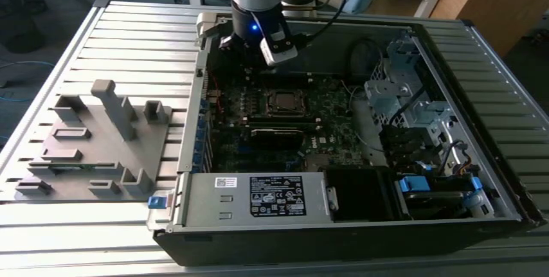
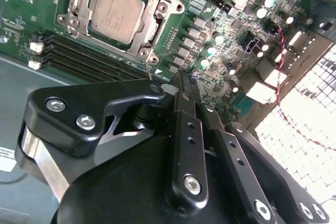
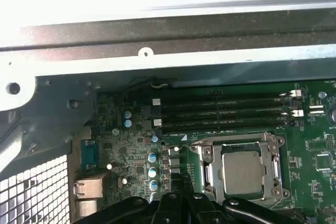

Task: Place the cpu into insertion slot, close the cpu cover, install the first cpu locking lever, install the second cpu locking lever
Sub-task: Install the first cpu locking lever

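In the exterior view, the power-supply box [image 1: 206, 196] sits at the near edge of the open computer case [image 1: 343, 241]. The case lies on its side on the slatted metal table [image 1: 128, 39]. A grey fixture tray [image 1: 86, 142] rests on the table at the exterior view's left, just beside the case.

Further in, at mid-board, the cpu [image 1: 282, 101] [image 2: 116, 11] [image 3: 241, 172] is seated in the insertion slot [image 3: 217, 174]. The cpu cover [image 2: 157, 24] [image 3: 239, 144] lies flat over the socket, and its window frames the metal top of the chip. The position of the locking levers cannot be told.

Long black memory slots [image 2: 89, 59] [image 3: 226, 111] run alongside the socket.

Beyond the socket, the gripper [image 1: 249, 58] [image 2: 181, 80] [image 3: 177, 182] hangs over the motherboard, close to the far wall of the case. In both wrist views the jaws are brought together at the tips with nothing between them. The tips point down at the board near one corner of the socket, clear of the cpu.

The arm descends almost vertically from the top of the exterior view, with the wrist straight above the gripper.
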`<control>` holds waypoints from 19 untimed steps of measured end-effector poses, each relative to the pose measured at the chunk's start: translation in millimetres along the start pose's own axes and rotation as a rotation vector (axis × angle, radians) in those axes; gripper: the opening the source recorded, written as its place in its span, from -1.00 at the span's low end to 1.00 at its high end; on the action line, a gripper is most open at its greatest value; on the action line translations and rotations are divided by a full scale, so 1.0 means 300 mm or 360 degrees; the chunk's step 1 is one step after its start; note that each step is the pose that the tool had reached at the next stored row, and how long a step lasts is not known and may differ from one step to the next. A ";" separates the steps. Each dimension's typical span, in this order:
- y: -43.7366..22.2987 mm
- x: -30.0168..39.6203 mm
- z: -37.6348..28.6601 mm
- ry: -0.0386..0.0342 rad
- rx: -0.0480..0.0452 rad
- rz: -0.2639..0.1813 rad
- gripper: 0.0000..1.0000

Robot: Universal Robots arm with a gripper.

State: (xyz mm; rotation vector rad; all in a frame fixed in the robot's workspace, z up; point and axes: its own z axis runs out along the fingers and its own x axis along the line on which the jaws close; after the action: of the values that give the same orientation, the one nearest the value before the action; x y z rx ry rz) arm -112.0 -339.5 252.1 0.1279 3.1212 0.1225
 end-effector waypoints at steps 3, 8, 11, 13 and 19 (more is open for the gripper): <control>0.000 0.002 0.003 0.0004 0.0000 -0.0049 -0.80; -0.001 0.004 0.006 0.0011 -0.0015 -0.0126 -0.80; -0.001 0.005 0.007 0.0013 -0.0029 -0.0145 -0.80; -0.001 0.005 0.007 0.0013 -0.0029 -0.0145 -0.80; -0.002 0.016 0.008 0.0014 -0.0058 -0.0145 -0.80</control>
State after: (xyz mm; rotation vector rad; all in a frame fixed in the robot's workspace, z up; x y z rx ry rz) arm -116.8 -339.5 249.7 -0.0153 3.1249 0.1786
